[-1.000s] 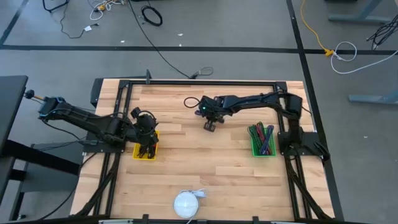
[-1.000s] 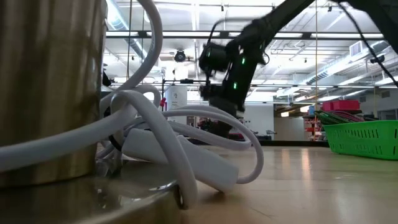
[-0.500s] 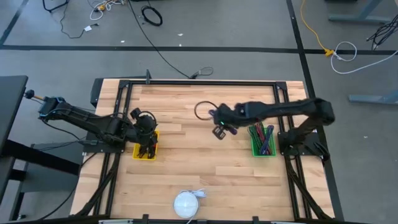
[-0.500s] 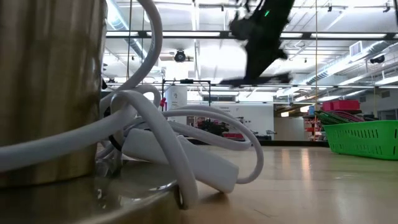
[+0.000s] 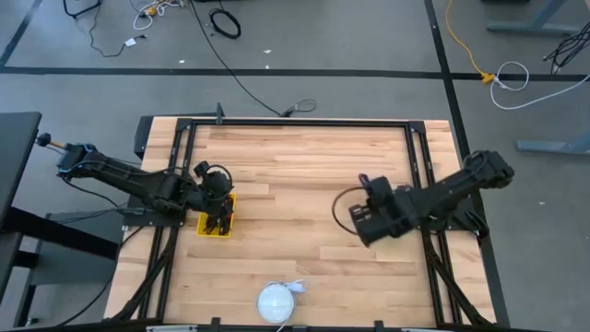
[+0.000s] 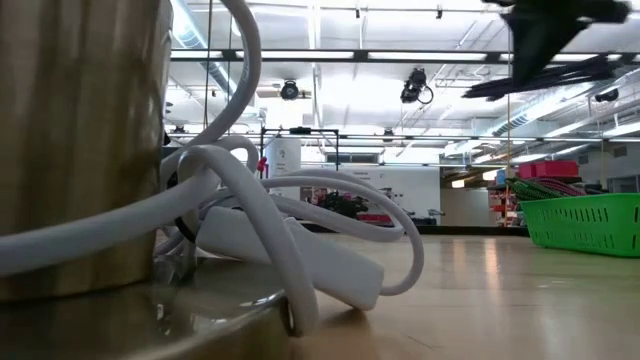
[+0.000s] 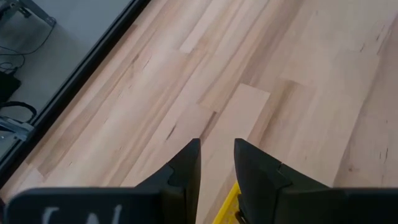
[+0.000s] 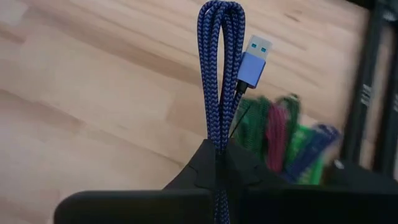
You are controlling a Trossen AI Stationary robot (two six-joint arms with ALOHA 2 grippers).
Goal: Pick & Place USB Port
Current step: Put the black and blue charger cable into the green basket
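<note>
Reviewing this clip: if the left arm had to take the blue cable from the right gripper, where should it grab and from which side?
Probably the folded loop of the blue cable standing clear beyond the right gripper, approached square to the strands, away from the plug.

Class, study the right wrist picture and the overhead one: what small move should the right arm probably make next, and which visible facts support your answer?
Probably carry on toward the green basket and lower over it. The right gripper is shut on the blue braided USB cable, lifted off the wooden table, with the basket of cables just beyond. The left gripper waits over the yellow bin.

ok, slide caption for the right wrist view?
Right tool shut on a folded blue braided USB cable, green bin beyond.
</note>
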